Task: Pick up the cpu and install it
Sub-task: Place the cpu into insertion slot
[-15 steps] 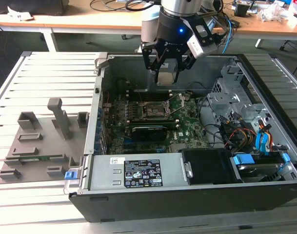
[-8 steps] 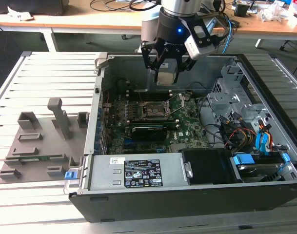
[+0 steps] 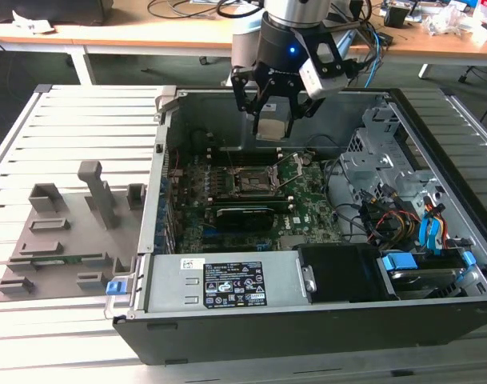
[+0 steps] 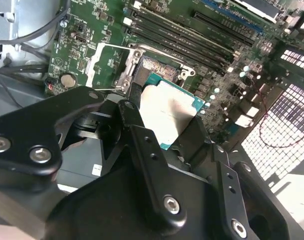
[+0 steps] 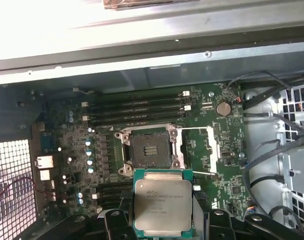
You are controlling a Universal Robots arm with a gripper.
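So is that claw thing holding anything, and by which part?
Yes: the gripper holds the cpu, a small silver square chip, pinched by two opposite edges, not yet set in the socket.

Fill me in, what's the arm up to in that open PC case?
The arm's gripper is shut on the cpu, holding it above the motherboard inside the open computer case. The socket is open and empty, and the cpu hangs close to it, not yet seated. The grey holder blocks lie outside the case, on the exterior view's left.
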